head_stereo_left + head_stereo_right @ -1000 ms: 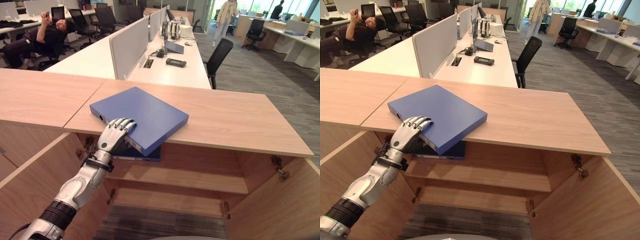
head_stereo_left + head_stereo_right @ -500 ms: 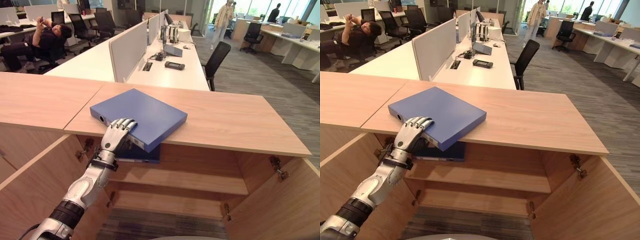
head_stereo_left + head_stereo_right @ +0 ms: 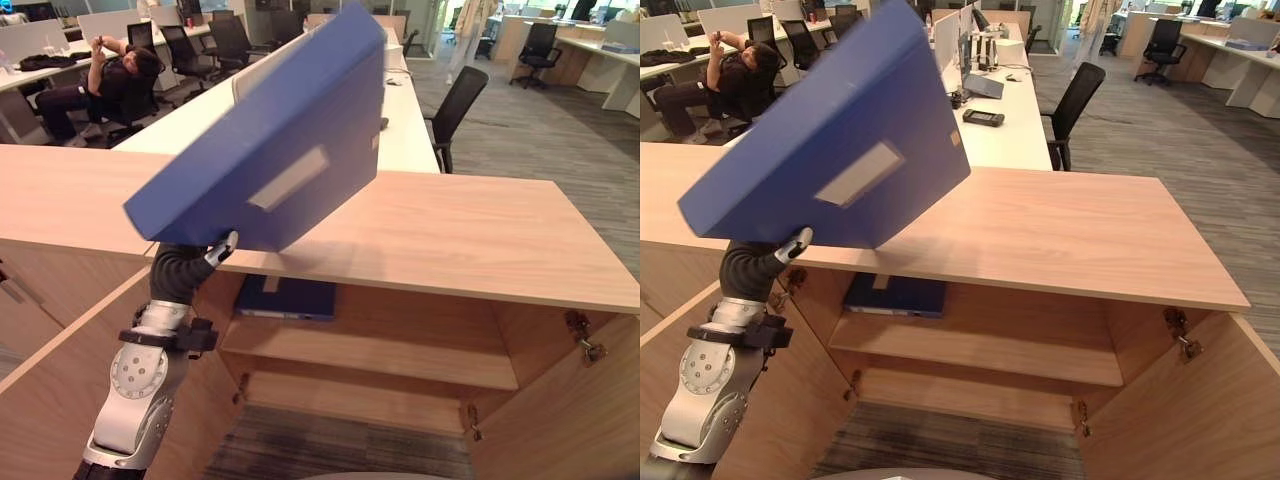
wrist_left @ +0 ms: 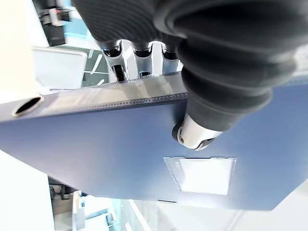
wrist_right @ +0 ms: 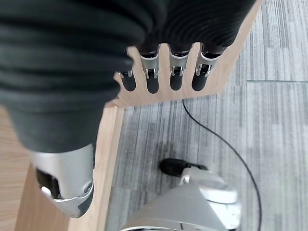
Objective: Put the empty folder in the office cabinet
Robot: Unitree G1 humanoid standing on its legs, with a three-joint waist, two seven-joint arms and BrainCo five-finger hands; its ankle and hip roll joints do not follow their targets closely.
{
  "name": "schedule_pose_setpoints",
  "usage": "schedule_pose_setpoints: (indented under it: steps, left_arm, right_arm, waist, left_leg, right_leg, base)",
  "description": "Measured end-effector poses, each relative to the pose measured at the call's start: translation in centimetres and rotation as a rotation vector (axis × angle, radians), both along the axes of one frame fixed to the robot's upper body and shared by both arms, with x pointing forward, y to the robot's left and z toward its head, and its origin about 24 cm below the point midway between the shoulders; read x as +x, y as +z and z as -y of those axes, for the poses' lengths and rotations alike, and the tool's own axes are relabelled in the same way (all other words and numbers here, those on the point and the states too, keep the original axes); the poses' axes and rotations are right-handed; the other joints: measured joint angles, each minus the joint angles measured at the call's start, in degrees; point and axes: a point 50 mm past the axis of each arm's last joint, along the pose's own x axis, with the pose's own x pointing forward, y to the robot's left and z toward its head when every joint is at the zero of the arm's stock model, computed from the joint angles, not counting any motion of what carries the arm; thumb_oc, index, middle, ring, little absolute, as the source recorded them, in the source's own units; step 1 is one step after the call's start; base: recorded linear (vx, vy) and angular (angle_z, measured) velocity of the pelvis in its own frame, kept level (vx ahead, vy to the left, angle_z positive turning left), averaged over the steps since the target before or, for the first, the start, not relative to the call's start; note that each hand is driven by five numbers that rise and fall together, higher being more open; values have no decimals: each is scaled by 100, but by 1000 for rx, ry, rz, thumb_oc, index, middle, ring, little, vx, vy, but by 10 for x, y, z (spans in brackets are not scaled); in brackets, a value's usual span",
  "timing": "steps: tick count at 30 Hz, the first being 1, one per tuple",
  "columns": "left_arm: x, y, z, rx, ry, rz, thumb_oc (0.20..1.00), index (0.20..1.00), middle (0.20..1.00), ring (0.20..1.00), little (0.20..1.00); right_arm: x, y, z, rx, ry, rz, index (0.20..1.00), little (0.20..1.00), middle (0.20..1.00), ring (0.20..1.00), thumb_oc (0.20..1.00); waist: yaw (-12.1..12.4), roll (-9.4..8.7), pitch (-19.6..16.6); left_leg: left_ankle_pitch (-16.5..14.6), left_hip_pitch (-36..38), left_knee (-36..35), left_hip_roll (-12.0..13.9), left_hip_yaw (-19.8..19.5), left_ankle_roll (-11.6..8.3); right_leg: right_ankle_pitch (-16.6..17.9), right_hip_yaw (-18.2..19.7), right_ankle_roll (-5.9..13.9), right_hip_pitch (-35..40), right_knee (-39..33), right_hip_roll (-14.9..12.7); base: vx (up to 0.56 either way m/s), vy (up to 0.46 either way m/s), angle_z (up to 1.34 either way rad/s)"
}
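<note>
The blue folder (image 3: 270,140) hangs tilted in the air above the left end of the wooden cabinet top (image 3: 480,240), its labelled face turned down toward me. My left hand (image 3: 183,267) grips its lower edge from beneath. In the left wrist view the thumb (image 4: 195,134) presses the folder's face (image 4: 110,149) and the fingers curl over its spine. My right hand (image 5: 65,178) hangs beside a cabinet door edge, fingers straight, holding nothing. The office cabinet stands open below, with two shelves (image 3: 370,355).
A second blue folder (image 3: 285,297) lies flat on the left of the upper shelf. Cabinet doors stand open at left (image 3: 60,340) and right (image 3: 590,420). Behind are desks with partitions, a black chair (image 3: 455,100) and a seated person (image 3: 110,80).
The folder lay flat on the cabinet top under my left hand; now that hand has lifted it up and tipped it steeply. The camera has also shifted.
</note>
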Motion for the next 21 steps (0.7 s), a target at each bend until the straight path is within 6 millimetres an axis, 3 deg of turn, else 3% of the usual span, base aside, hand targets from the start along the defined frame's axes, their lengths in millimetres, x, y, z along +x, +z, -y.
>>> schedule_pose_setpoints:
  steps: [9, 21]
  left_arm:
    - [3, -2, -1, -249, -161, -66, 200, 200, 200, 200, 200]
    - [12, -26, 20, -503, -352, -236, 200, 200, 200, 200, 200]
  right_arm:
    - [12, 0, -4, 32, 27, 24, 1000, 1000, 1000, 1000, 1000]
    - [20, -2, -11, 53, 74, 27, 1000, 1000, 1000, 1000, 1000]
  waist:
    - [-19, -66, 162]
    - [-111, -18, 153]
  left_leg:
    - [24, 28, 2, -3, -22, 34]
    - [-2, 59, 1, -8, -38, 1]
  right_leg:
    - [-5, -8, -10, 38, 0, 2]
    - [-5, -16, -11, 80, 0, -1]
  base:
    - [0, 0, 1]
    - [-1, 0, 0]
